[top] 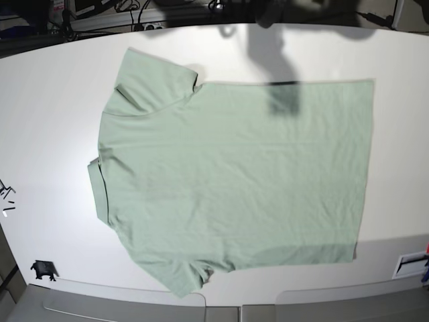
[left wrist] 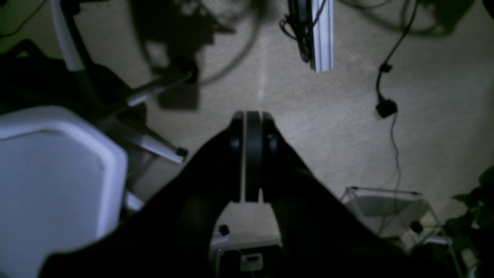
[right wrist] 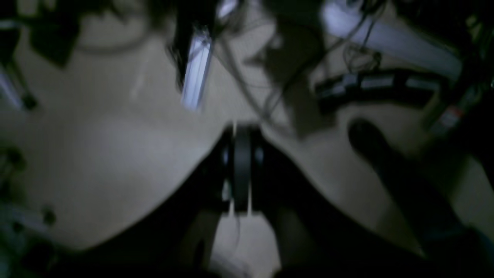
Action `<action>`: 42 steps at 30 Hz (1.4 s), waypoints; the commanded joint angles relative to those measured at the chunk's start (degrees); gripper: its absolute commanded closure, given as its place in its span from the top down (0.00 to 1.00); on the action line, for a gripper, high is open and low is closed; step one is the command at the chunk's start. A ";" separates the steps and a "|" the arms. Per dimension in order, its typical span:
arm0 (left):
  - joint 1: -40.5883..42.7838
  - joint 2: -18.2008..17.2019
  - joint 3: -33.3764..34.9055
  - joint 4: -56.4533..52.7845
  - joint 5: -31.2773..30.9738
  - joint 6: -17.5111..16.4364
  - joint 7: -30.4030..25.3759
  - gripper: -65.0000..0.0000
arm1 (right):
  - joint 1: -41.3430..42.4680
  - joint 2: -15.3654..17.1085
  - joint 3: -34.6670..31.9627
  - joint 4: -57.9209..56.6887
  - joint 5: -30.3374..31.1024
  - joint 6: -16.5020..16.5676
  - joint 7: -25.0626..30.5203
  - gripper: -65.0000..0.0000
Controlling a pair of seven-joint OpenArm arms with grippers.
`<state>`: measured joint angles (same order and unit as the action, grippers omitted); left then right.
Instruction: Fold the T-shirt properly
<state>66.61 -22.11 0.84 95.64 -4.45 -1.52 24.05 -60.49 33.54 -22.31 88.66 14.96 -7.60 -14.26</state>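
White tabletop (top: 53,100) is carrying the shirt (top: 234,181), lying flat and unfolded, collar toward the base view's left. You are holding both arms off it, looking down at floor. Left gripper (left wrist: 252,116) and right gripper (right wrist: 242,129) are sitting closed, empty. No fold is begun; next you are needing to open and take an edge.

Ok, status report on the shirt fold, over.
Left gripper shut, empty; right gripper shut, empty, both off the table. T-shirt flat, unfolded, collar toward base view's left. Nothing lying on it.
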 commanded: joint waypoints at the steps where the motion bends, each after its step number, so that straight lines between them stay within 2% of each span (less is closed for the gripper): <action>1: 3.26 -0.74 -1.53 3.63 -0.07 0.13 0.02 0.00 | -3.80 1.05 2.32 4.48 0.00 -0.11 0.72 0.00; 3: 7.17 -1.20 -4.96 10.58 -0.09 -1.75 0.81 0.00 | -8.87 2.23 7.56 13.14 0.00 0.04 0.72 0.00; 5: 8.39 -1.79 -9.01 17.25 -0.11 -5.40 1.44 0.00 | -12.90 2.97 13.07 21.18 0.11 0.59 0.70 0.00; 8: 8.39 -1.88 -15.82 25.88 -0.33 -10.27 2.12 0.00 | -14.51 3.26 21.57 31.06 2.16 3.10 0.72 0.00; 9: 8.39 -1.88 -18.03 27.96 -1.07 -11.47 3.74 0.00 | -14.51 3.28 24.37 33.42 3.80 4.55 0.74 0.00; 11: 8.39 -1.88 -22.58 31.23 -4.94 -13.57 3.30 0.00 | -14.51 3.30 30.10 36.50 8.48 8.09 1.33 0.00; 14: 8.39 -1.88 -29.11 34.36 -12.55 -15.28 -0.87 0.00 | -13.55 3.08 38.51 37.24 17.51 13.31 2.29 0.00; 17: 8.39 -1.86 -34.05 34.69 -22.62 -16.11 -4.87 0.00 | -8.63 0.42 45.40 35.91 26.27 17.99 2.29 0.00; 20: 8.39 -1.18 -36.22 34.51 -32.28 -19.58 -4.46 0.00 | -2.25 -3.89 50.23 32.50 33.31 18.78 2.38 0.00; 22: 6.71 -0.44 -36.28 34.42 -36.61 -21.62 -4.37 0.00 | 2.36 -6.84 52.06 28.85 36.81 18.80 2.34 0.00; 26: 3.96 2.05 -36.28 34.42 -38.69 -25.75 -4.37 0.00 | 10.36 -12.07 52.70 19.02 39.71 18.84 2.12 0.00; 29: 2.91 3.76 -36.28 34.42 -38.69 -25.99 -4.35 0.00 | 15.10 -13.94 52.68 10.91 44.54 19.23 0.61 0.00; 30: 2.71 4.17 -36.28 34.42 -38.69 -25.97 -4.37 0.00 | 16.37 -14.01 52.68 8.72 47.17 20.39 -0.83 0.00; 32: 2.71 4.28 -36.28 34.42 -38.69 -25.99 -4.37 0.00 | 18.32 -13.99 52.68 5.92 52.87 26.10 -3.72 0.00; 36: 2.73 4.28 -36.28 34.42 -38.49 -25.97 -4.35 0.00 | 21.22 -13.99 52.68 5.51 63.54 44.15 -11.30 0.00; 37: 2.73 4.31 -36.28 34.42 -38.49 -25.99 -4.35 0.00 | 22.01 -14.01 52.68 5.68 64.81 46.64 -13.05 0.00; 39: 2.73 4.31 -36.28 34.42 -38.49 -25.99 -4.35 0.00 | 23.32 -14.03 52.68 6.08 65.31 47.04 -14.69 0.00; 42: 2.71 4.31 -36.28 34.42 -36.70 -25.97 -4.15 0.00 | 23.63 -14.03 52.68 6.54 64.08 46.99 -14.25 0.00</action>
<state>68.38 -17.61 -34.96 129.36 -40.42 -27.33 21.06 -36.45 18.90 29.93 94.04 78.06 38.59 -29.26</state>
